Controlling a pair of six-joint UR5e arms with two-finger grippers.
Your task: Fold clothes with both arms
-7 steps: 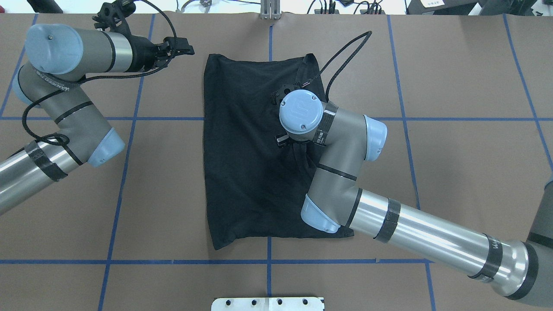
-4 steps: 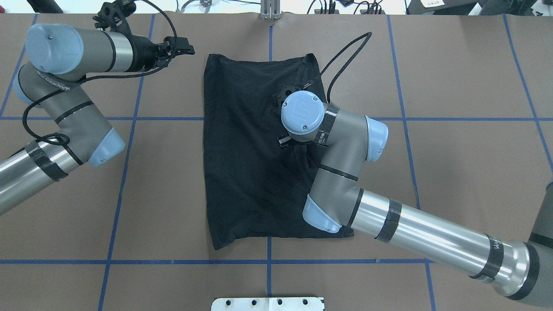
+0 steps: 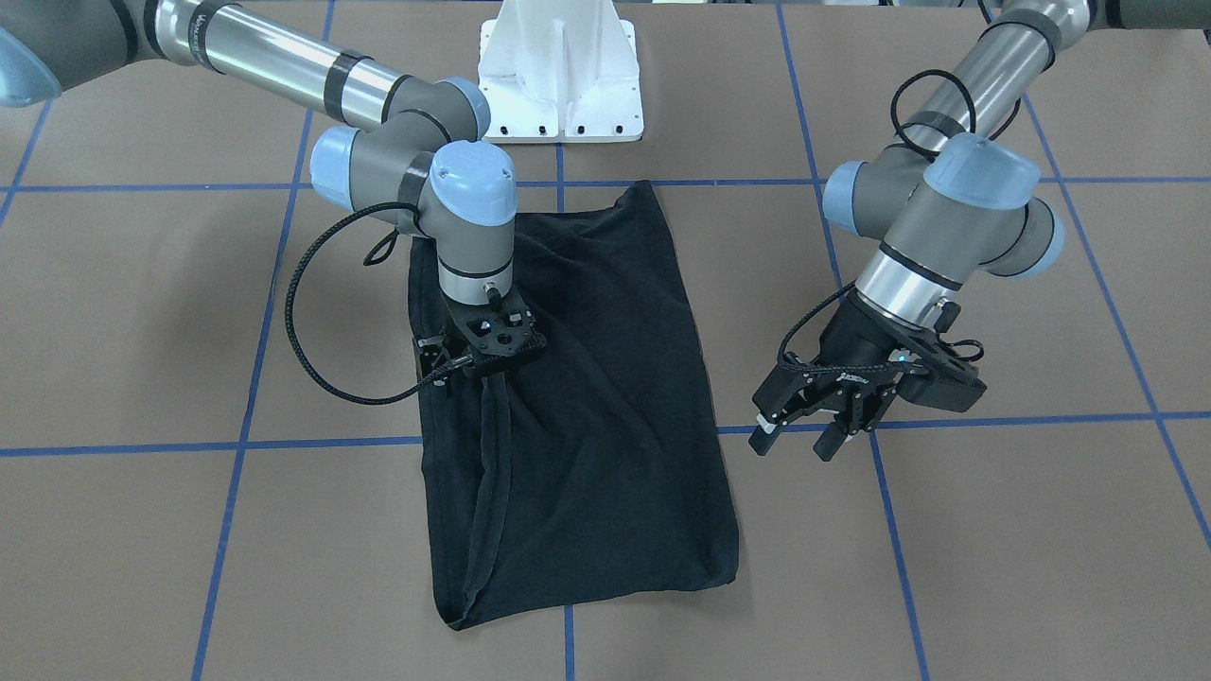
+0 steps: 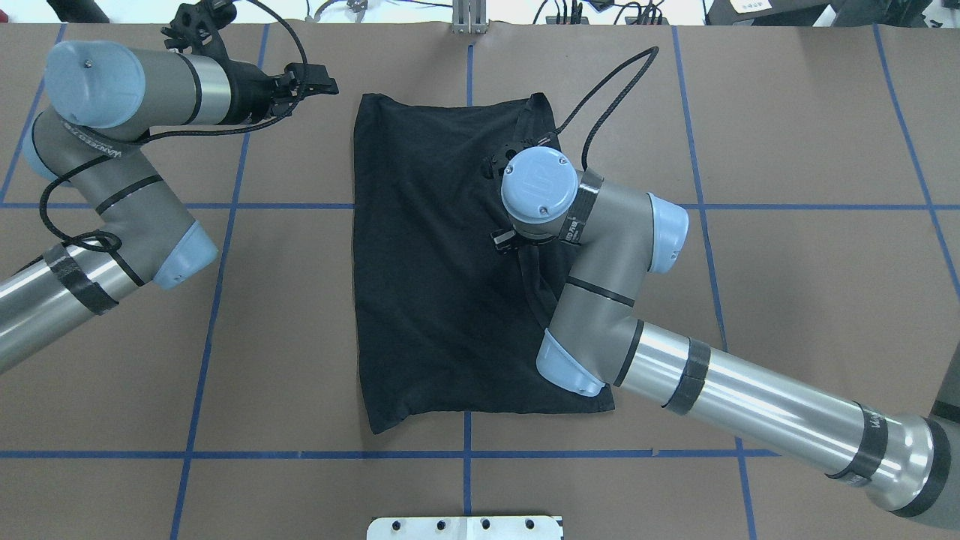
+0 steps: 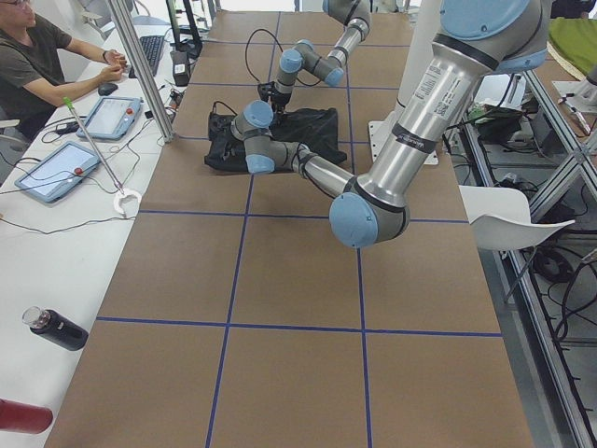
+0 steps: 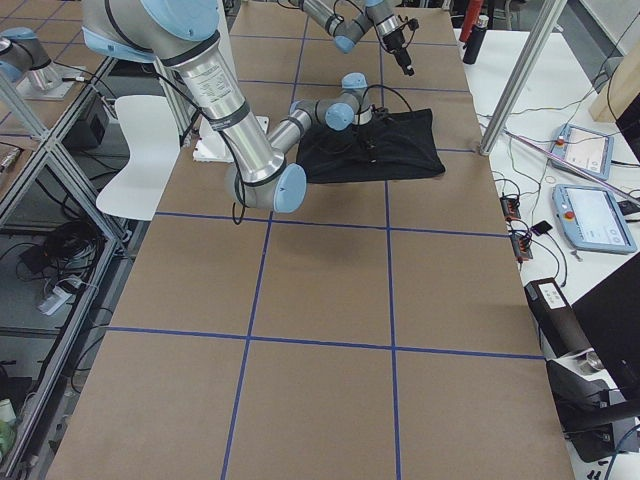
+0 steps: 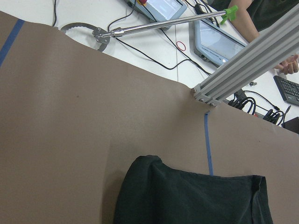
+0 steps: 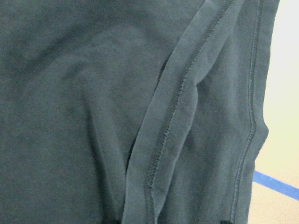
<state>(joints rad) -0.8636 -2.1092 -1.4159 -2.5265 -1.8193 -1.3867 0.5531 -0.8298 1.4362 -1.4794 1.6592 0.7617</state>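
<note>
Lying under R gripper (image 3: 476, 369), T-shirt (image 3: 605, 416); L gripper (image 3: 799, 437) apart.

T-shirt (image 4: 427, 285) lies on table (image 4: 787, 300), right gripper (image 3: 482, 364) over it, left gripper (image 3: 795, 443) beside.

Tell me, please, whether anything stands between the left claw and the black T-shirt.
Nothing visible does. The left claw hangs open beside the T-shirt, apart from its edge; only bare brown table and a blue tape line lie between them.
</note>
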